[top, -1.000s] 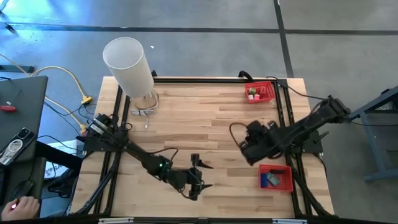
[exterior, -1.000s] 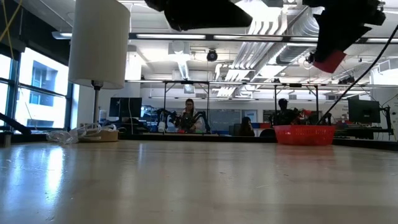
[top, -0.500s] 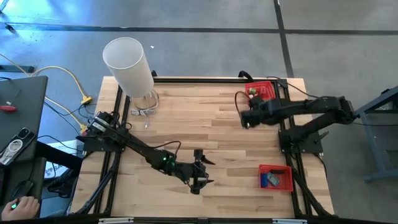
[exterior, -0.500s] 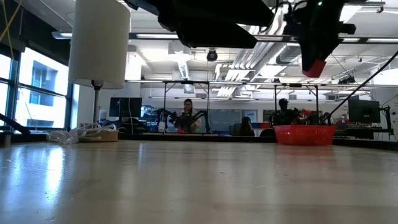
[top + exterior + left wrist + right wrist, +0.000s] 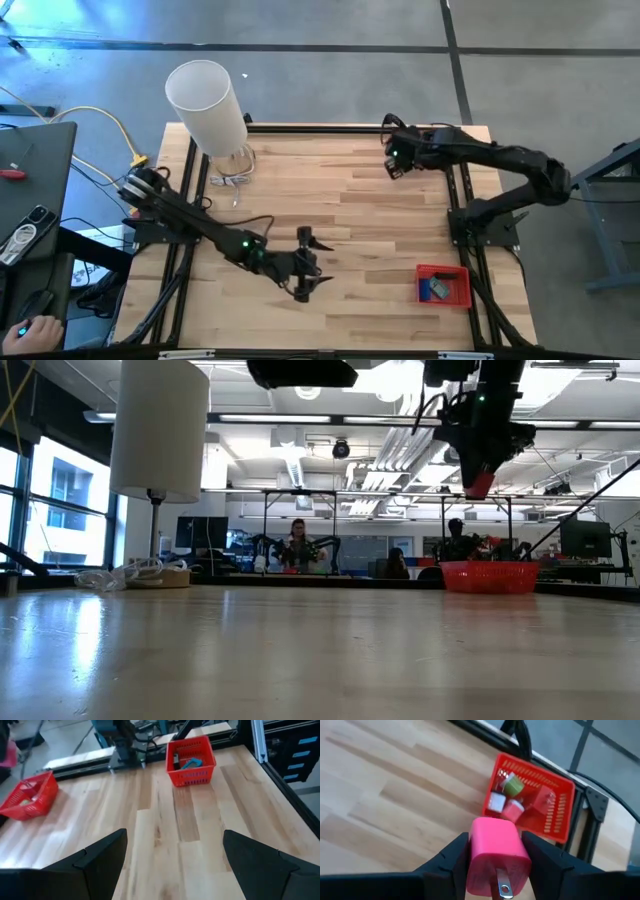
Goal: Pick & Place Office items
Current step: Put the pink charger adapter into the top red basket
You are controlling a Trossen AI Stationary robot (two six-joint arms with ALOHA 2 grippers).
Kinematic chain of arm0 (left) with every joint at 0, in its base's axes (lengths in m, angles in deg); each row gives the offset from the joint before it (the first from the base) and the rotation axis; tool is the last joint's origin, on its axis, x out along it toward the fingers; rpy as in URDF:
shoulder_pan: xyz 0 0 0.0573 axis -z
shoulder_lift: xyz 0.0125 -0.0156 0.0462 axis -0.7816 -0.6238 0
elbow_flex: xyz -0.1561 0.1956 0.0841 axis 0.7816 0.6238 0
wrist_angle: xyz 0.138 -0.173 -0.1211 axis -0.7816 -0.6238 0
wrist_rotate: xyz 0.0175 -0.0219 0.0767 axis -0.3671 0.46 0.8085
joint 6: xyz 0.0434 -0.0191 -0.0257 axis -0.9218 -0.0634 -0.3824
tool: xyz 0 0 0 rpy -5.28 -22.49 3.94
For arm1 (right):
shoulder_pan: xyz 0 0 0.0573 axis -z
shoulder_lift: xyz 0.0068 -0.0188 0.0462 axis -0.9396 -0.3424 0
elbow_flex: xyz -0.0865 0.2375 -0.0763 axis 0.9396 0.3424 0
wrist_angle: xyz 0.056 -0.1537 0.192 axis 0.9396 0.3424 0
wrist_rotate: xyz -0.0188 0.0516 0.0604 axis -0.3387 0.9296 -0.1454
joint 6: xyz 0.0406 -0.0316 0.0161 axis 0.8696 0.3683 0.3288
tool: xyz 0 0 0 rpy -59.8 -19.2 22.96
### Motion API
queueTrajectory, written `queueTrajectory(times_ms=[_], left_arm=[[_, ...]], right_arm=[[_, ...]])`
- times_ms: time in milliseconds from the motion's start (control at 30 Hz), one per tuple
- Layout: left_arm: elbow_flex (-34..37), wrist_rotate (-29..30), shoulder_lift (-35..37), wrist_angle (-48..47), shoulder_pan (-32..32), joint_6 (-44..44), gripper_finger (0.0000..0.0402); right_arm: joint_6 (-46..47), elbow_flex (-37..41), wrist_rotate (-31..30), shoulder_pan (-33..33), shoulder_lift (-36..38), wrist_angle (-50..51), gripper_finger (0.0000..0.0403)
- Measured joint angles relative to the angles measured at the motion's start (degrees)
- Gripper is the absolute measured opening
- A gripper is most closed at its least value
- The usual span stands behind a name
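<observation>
My right gripper [image 5: 497, 856] is shut on a pink plug-shaped block [image 5: 496, 845] and hangs in the air beside the far red tray [image 5: 555, 812]. That tray holds green, white and pink pieces. In the high view the right gripper [image 5: 392, 163] is at the table's far right, and its arm hides the far tray. In the low view the block [image 5: 480, 484] shows red below the fingers. My left gripper [image 5: 172, 865] is open above bare wood at the near middle [image 5: 303, 265]. The near red tray [image 5: 443, 285] holds blue and dark pieces [image 5: 190, 762]. My right gripper pinches the pink block between its two fingers by two opposite side faces [image 5: 476, 851]. The fingers come from above, slanting down toward the table. The block is lifted clear of the table, and its metal prong [image 5: 503, 888] points back toward the wrist camera.
A tall white cylinder [image 5: 205, 105] stands at the far left corner, with clear plastic and cables [image 5: 232, 178] at its foot. Dark frame rails [image 5: 468, 200] run along the table's edges. Bare wood lies between the arms. People and other robot stations show in the room behind.
My right gripper has carried the pink block from above the bare wood between the two trays toward the far edge, ending next to the far tray. My left gripper has drifted a little toward the far left and stayed open.
</observation>
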Motion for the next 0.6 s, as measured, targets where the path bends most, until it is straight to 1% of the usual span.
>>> queueTrajectory(times_ms=[133,300,400,467,533,600], left_arm=[[4.50,-0.02,4.18,-0.05,-0.54,-0.79,0.0322],[11.90,-0.83,10.01,0.05,-3.84,-0.21,0.0322],[16.05,-3.63,13.41,1.61,-6.35,0.14,0.0322],[18.89,-7.12,15.35,3.69,-8.09,0.33,0.0322],[21.75,-10.17,17.76,4.70,-9.59,0.36,0.0322],[23.82,-11.93,19.55,6.06,-10.78,-0.09,0.0322]], right_arm=[[-4.79,0.00,2.42,5.19,-0.07,-4.31,0.0148],[-10.24,0.00,6.19,12.05,-2.52,-7.43,0.0148],[-12.42,0.00,6.99,15.89,-4.69,-8.42,0.0148],[-13.62,0.00,8.79,18.13,-6.37,-9.44,0.0148],[-14.45,0.00,10.26,19.87,-7.85,-11.05,0.0148],[-15.18,0.00,10.59,20.82,-9.34,-12.23,0.0148]])
